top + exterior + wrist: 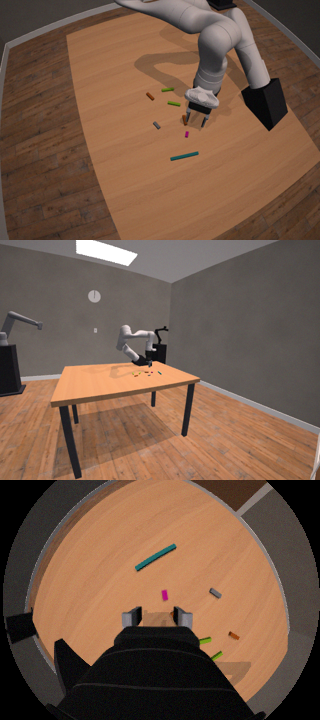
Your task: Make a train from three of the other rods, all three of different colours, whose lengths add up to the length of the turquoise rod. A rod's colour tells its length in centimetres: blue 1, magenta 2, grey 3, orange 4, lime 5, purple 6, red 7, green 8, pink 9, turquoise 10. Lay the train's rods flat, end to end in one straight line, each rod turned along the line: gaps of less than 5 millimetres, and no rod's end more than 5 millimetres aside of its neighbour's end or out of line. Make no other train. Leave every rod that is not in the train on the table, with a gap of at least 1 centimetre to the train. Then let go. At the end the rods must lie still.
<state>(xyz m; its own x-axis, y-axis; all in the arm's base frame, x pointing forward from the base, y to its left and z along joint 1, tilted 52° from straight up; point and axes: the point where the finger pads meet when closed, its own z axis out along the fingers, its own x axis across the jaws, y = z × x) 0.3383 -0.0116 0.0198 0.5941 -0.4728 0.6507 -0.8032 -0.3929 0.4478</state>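
The turquoise rod (pixel 184 155) (pixel 155 558) (pixel 159 372) lies flat towards the table's front. A magenta rod (pixel 186 134) (pixel 164 595) lies between it and my gripper. A grey rod (pixel 156 125) (pixel 215 592) lies to the left. One orange rod (pixel 184 119) lies right beside my left finger; the wrist view shows only a bit of it. A second orange rod (pixel 150 96) (pixel 234 635) and two lime rods (pixel 167 89) (pixel 173 103) lie farther back. All rods lie apart. My gripper (pixel 196 121) (pixel 157 613) (pixel 149 365) is open and empty, low over the table.
The arm's black base (pixel 266 103) stands at the table's right edge. The wooden table (pixel 155 193) (pixel 103 387) stretches wide to the front and left of the rods. Another arm (pixel 15 320) stands far off in the room.
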